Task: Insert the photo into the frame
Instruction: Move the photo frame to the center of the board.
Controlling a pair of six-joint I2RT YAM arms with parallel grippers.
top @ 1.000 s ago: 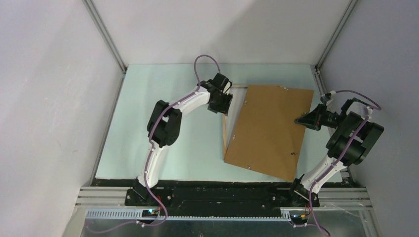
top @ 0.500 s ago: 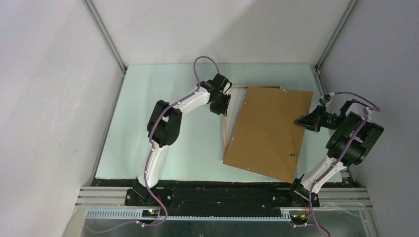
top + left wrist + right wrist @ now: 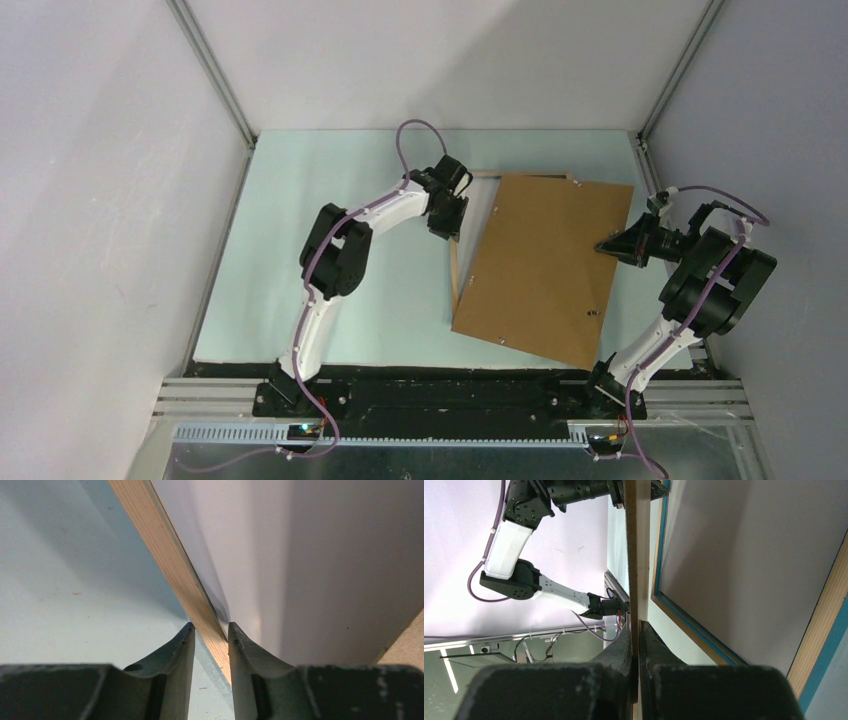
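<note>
Pale-green tabletop (image 3: 300, 250): right gripper (image 3: 635, 627) pinches thin brown board (image 3: 545, 265); left gripper (image 3: 211, 630) straddles wooden frame (image 3: 165, 550), grip unclear.

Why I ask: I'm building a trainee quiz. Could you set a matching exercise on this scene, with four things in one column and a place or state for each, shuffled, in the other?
Things:
1. left pincer
2. right pincer
3. board
4. frame

Places or states:
a. shut on the board's edge
b. light wood bar showing along the board's left side
c. jaws either side of the frame's bar
d. plain brown, covering most of the frame

Pairs: 1-c, 2-a, 3-d, 4-b
</note>
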